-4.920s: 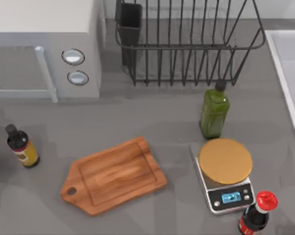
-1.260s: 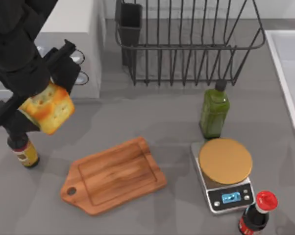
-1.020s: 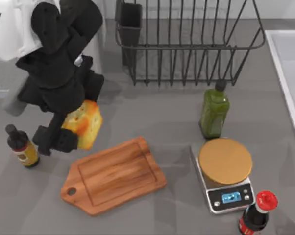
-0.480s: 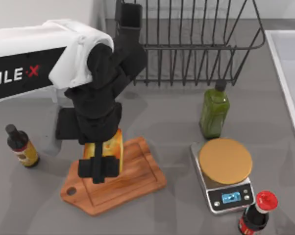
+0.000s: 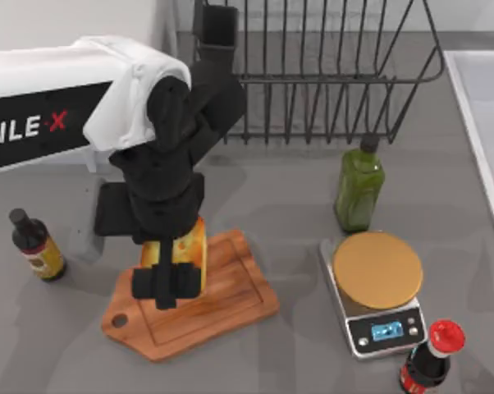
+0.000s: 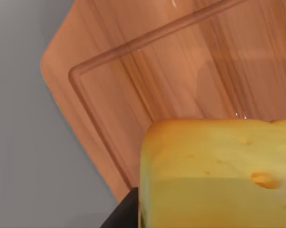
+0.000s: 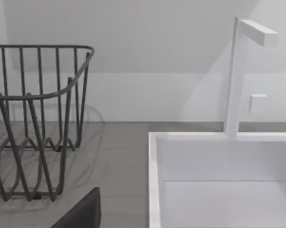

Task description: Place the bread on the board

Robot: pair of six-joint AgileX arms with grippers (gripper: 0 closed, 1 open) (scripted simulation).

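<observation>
My left gripper is shut on the bread, a golden-yellow slice with an orange-brown crust, held on edge. It hangs over the left-middle part of the reddish-brown board, close above the wood; whether it touches I cannot tell. In the left wrist view the bread sits large over the grooved board, with one dark finger beside it. My right arm is parked off to the right by the sink; a dark part of its gripper shows in the right wrist view.
A small dark bottle stands left of the board. Right of it are a green bottle, a silver scale with a tan disc, and a red-capped bottle. A wire rack stands behind, a white sink at right.
Over the last second my left gripper carried the bread rightward and down, from left of the board to over it. In the last half second it barely moved.
</observation>
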